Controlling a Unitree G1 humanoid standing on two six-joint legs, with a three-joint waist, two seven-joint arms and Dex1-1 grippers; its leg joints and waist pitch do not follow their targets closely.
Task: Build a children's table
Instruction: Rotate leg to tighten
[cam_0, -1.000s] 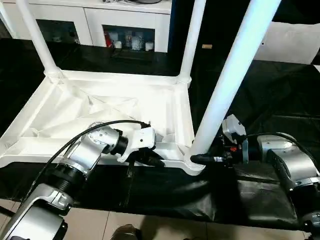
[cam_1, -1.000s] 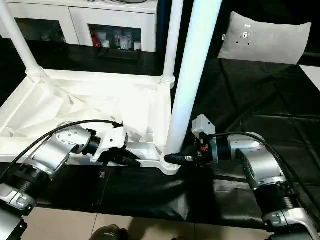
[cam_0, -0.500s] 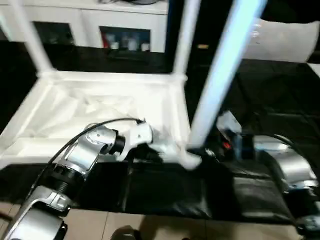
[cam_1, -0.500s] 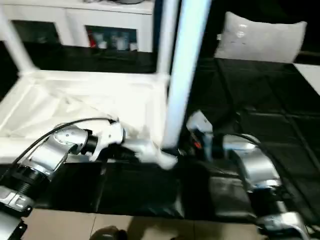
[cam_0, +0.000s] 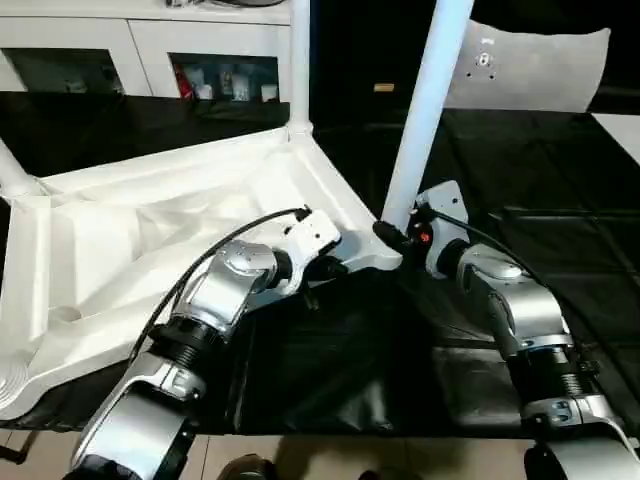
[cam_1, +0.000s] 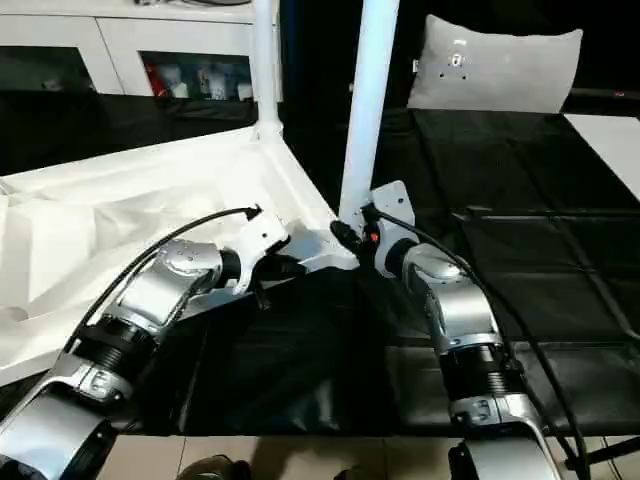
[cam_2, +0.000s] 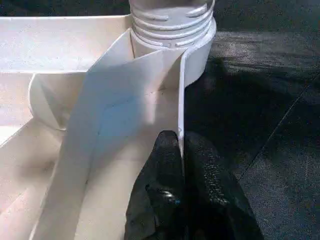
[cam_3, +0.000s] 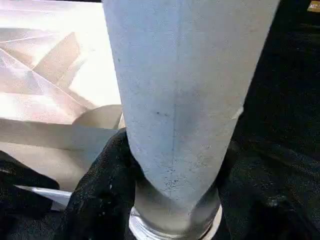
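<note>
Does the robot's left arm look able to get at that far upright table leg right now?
Probably not: the left pincer is shut on the tabletop's rim, and the far leg stands across the upturned top.

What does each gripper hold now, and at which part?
The left gripper pinches the thin side wall of the upturned table top, near a corner socket. The right gripper clasps a leg at its lower end, just above the socket.

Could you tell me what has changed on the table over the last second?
The table has been turned, its gripped corner swinging away from the robot. Both grips held: left gripper shut on the rim, right gripper around the leg near its socket.
</note>
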